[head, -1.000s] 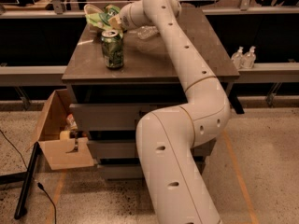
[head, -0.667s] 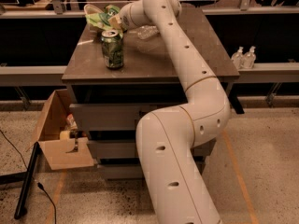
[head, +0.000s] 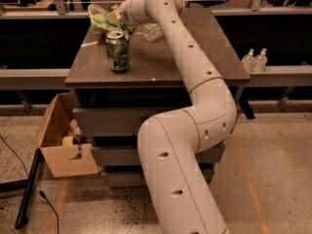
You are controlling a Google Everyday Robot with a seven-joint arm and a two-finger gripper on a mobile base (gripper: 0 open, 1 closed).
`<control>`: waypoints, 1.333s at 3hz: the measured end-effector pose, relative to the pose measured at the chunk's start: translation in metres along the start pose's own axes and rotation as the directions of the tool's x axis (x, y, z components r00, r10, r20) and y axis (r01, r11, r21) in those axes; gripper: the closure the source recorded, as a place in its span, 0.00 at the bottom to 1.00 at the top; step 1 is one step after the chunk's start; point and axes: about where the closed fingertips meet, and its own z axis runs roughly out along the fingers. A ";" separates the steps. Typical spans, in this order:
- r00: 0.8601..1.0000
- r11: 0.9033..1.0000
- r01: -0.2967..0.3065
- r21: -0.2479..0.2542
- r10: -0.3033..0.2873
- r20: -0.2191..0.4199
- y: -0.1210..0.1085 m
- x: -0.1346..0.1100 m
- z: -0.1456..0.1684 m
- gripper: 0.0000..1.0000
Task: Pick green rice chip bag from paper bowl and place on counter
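The green rice chip bag lies crumpled at the far left back corner of the counter, over the off-white paper bowl, whose rim shows behind it. My gripper is at the end of the white arm, right at the bag's right side and touching it. The bag hides most of the bowl.
A green patterned soda can stands upright just in front of the bag. A clear crumpled plastic item lies right of the gripper. An open cardboard box sits on the floor at the left. Two small bottles stand on a ledge at the right.
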 end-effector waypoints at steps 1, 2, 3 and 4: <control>1.000 1.000 -0.010 -0.010 0.010 0.012 0.007 -0.005 0.006 0.35; 1.000 1.000 -0.012 -0.007 0.012 0.016 0.005 -0.006 0.005 0.04; 1.000 1.000 -0.015 -0.002 0.015 0.016 0.003 -0.005 0.003 0.00; 1.000 1.000 0.019 -0.017 -0.019 0.005 0.008 0.002 0.011 0.00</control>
